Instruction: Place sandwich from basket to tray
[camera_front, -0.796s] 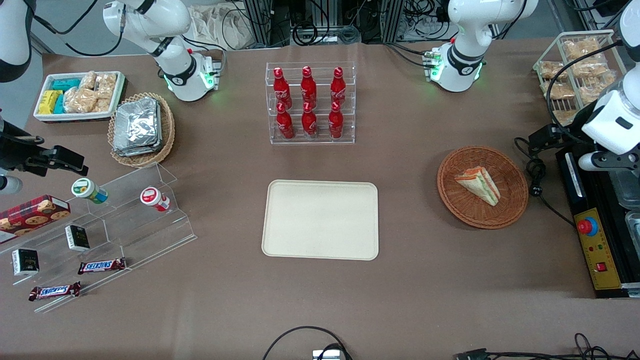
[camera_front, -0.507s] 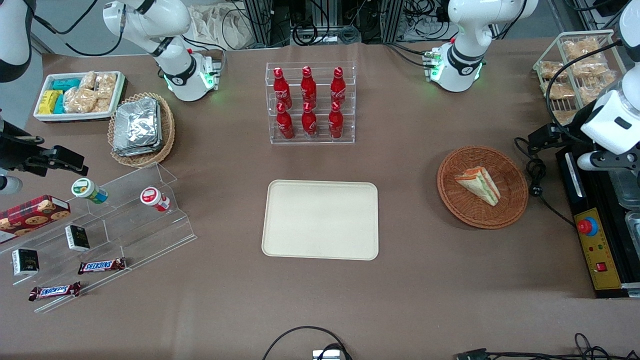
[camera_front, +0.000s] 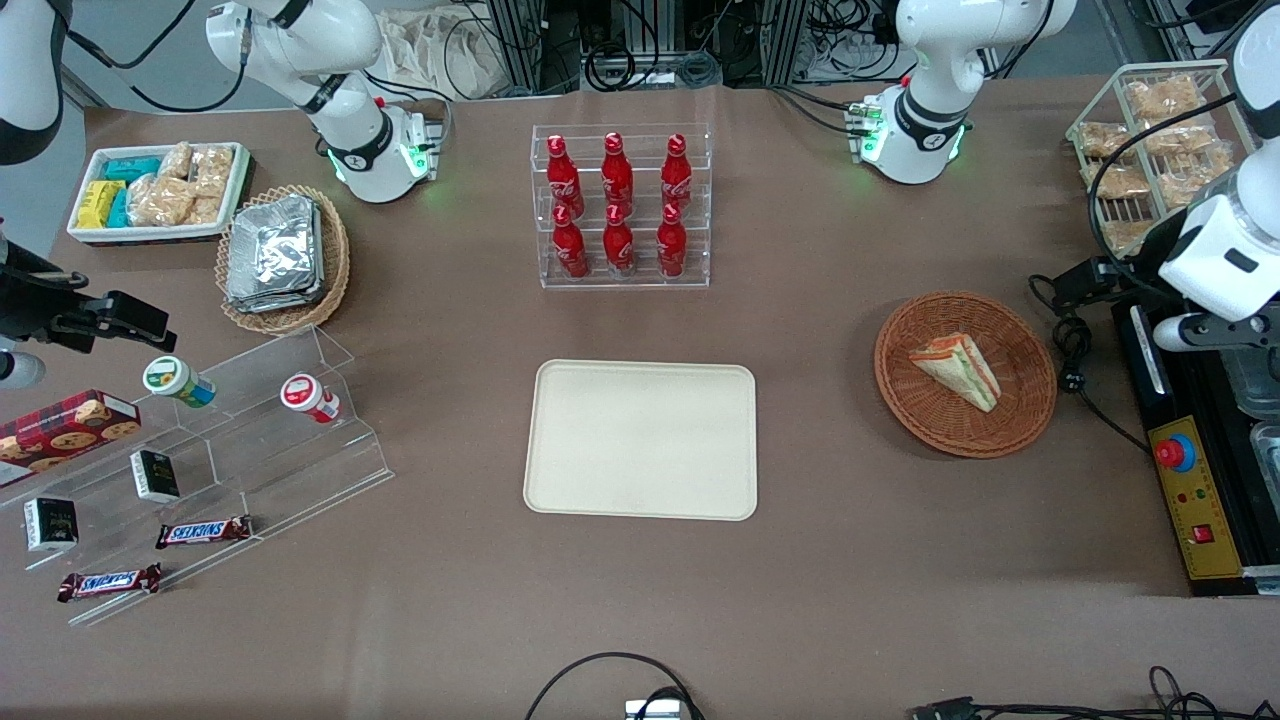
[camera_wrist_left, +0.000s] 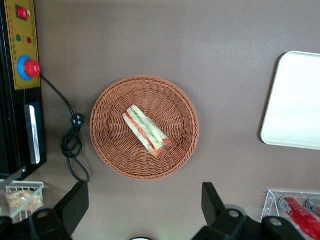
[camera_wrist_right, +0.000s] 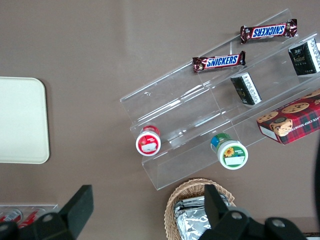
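The sandwich (camera_front: 957, 370) is a white-bread wedge with orange, red and green filling, lying in the round reddish-brown wicker basket (camera_front: 1032, 410). The cream tray (camera_front: 640, 440) lies flat at the table's middle, toward the parked arm's end from the basket. My left arm (camera_front: 1225, 260) hangs over the working arm's end of the table, beside the basket. In the left wrist view the gripper (camera_wrist_left: 144, 202) is open, its dark fingers (camera_wrist_left: 75, 202) wide apart, high above bare table just off the basket (camera_wrist_left: 112, 150) rim. The sandwich (camera_wrist_left: 145, 130) is untouched, and the tray (camera_wrist_left: 295, 105) edge shows.
A black control box with a red stop button (camera_front: 1175, 452) and a loose black cable (camera_front: 1075, 350) lie beside the basket. A rack of red bottles (camera_front: 620, 205) stands farther from the camera than the tray. A wire rack of bagged snacks (camera_front: 1150, 140) sits by the working arm.
The left arm has come down very slightly. Sandwich, basket and tray have not moved.
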